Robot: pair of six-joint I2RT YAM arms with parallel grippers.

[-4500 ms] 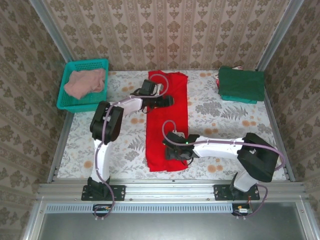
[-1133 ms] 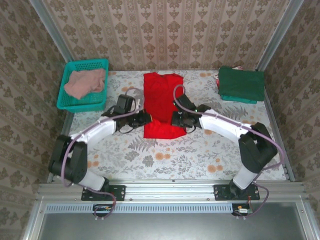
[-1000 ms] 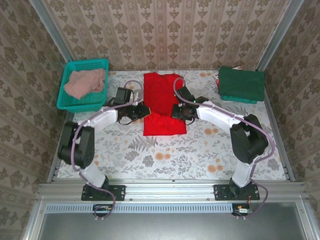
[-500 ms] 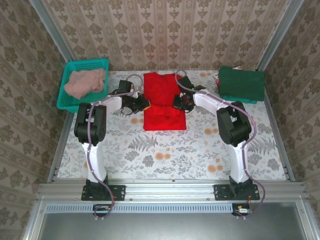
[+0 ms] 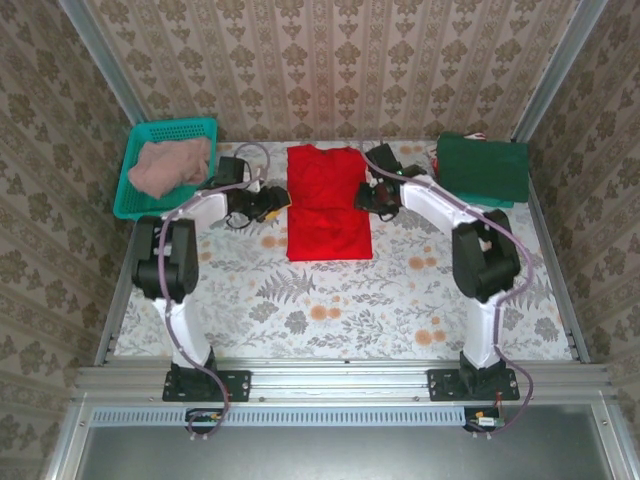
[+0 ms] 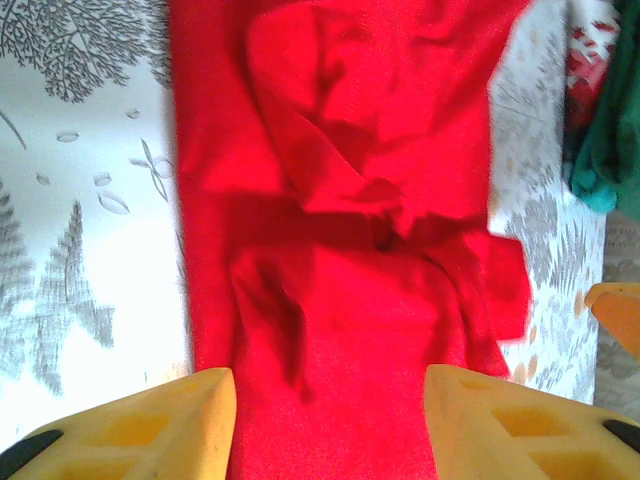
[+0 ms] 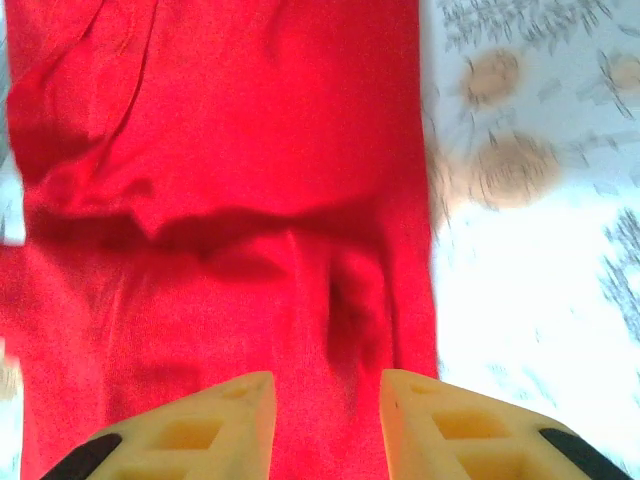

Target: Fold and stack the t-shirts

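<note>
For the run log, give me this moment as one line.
red t-shirt: folded, lying flat | left claw: open, at its left edge | right claw: open, at its right edge

Red tee (image 5: 328, 205) is lying folded into a longish rectangle toward the back middle of the counter (image 5: 330, 300), kinda rumpled, with creases across its middle. Dusty pink one (image 5: 170, 165) is just a crumpled heap in the teal basket (image 5: 165, 128), back left. Dark green ones (image 5: 484, 168) sit folded in a stack, back right corner.
</note>
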